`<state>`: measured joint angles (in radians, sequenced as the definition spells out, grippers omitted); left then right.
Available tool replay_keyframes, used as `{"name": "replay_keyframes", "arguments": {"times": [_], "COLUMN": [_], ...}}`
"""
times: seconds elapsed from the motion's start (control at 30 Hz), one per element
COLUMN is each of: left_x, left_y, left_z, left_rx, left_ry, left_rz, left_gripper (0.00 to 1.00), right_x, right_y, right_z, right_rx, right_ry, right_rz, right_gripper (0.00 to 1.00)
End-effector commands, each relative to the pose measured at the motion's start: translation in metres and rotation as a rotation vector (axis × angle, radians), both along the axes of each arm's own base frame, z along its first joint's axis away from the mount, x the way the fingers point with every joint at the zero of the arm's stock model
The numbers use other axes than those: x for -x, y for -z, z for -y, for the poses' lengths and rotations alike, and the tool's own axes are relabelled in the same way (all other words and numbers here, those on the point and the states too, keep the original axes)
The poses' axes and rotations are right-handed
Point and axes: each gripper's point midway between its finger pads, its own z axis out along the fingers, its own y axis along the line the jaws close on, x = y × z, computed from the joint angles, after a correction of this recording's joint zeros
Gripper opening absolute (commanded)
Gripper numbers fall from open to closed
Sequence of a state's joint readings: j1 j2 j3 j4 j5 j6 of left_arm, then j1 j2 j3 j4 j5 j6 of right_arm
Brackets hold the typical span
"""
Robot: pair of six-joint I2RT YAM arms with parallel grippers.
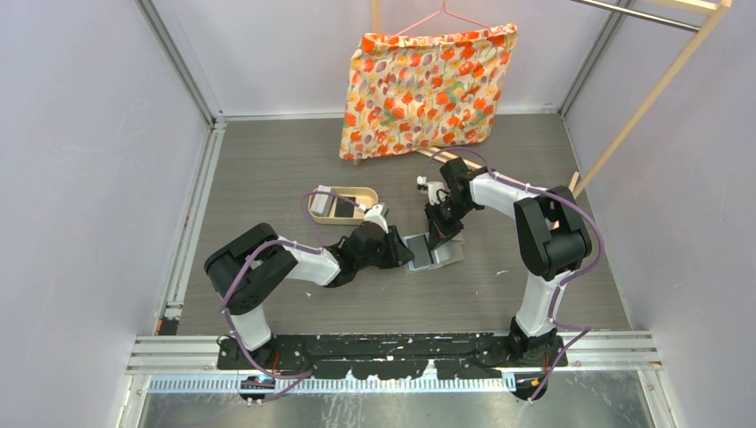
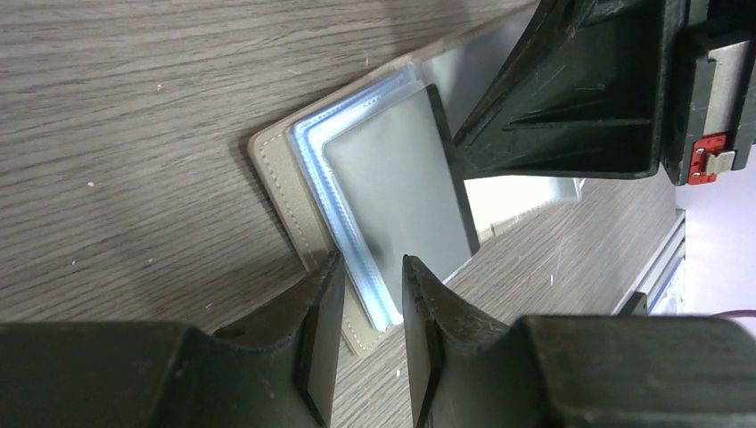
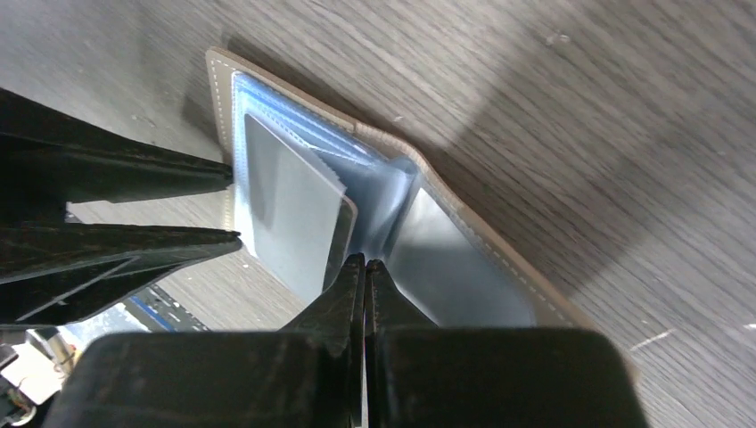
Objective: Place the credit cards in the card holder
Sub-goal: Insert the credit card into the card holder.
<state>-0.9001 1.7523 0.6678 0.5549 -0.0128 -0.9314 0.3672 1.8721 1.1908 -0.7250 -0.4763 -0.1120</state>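
The card holder (image 1: 435, 252) lies open on the table, tan-grey cover (image 2: 283, 183) down and clear pockets up. A grey credit card (image 3: 290, 214) lies on its left page and seems partly inside a clear pocket (image 2: 343, 147). My right gripper (image 3: 365, 264) is shut with nothing between its fingers. Its tips rest at the fold, against the card's inner edge. My left gripper (image 2: 370, 272) stands a little open, tips at the outer edge of the holder, holding nothing. More credit cards, one black (image 1: 343, 209), lie in the tan tray (image 1: 367, 193).
The tan oval tray sits just behind my left gripper. A floral cloth (image 1: 419, 85) hangs on a hanger at the back. A wooden frame (image 1: 642, 98) leans at the right. Walls close in both sides.
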Motion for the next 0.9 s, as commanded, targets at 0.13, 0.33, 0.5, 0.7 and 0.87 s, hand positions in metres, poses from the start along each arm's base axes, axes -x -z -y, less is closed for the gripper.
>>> {"name": "replay_keyframes", "arguments": {"times": [0.13,0.33,0.5,0.7,0.87], "left_x": [-0.002,-0.003,0.003,0.008,0.010], "left_y": [-0.018,-0.048,-0.075,-0.094,-0.099], "left_z": [0.008,-0.005,-0.018,-0.020,-0.006], "left_rx": [0.061,0.119,0.151,0.211,0.307], "left_ry": [0.026,-0.009,-0.019,-0.018,0.019], "left_rz": [0.026,0.047,0.089,0.109,0.113], "left_gripper": [0.34,0.37,0.39,0.39,0.43], "right_x": [0.002,-0.014,-0.016,0.009,0.018], "right_y": [-0.012,-0.027,-0.049,-0.074,-0.083], "right_z": [-0.016,0.011,0.015,-0.012,-0.025], "right_rx": [-0.089,0.003,-0.018,-0.244,-0.344], "right_ry": [-0.035,-0.047,-0.056,-0.135,-0.150], "right_rz": [-0.023,0.108,0.182,0.105,0.052], "right_gripper": [0.02,0.07,0.18,0.26,0.26]}}
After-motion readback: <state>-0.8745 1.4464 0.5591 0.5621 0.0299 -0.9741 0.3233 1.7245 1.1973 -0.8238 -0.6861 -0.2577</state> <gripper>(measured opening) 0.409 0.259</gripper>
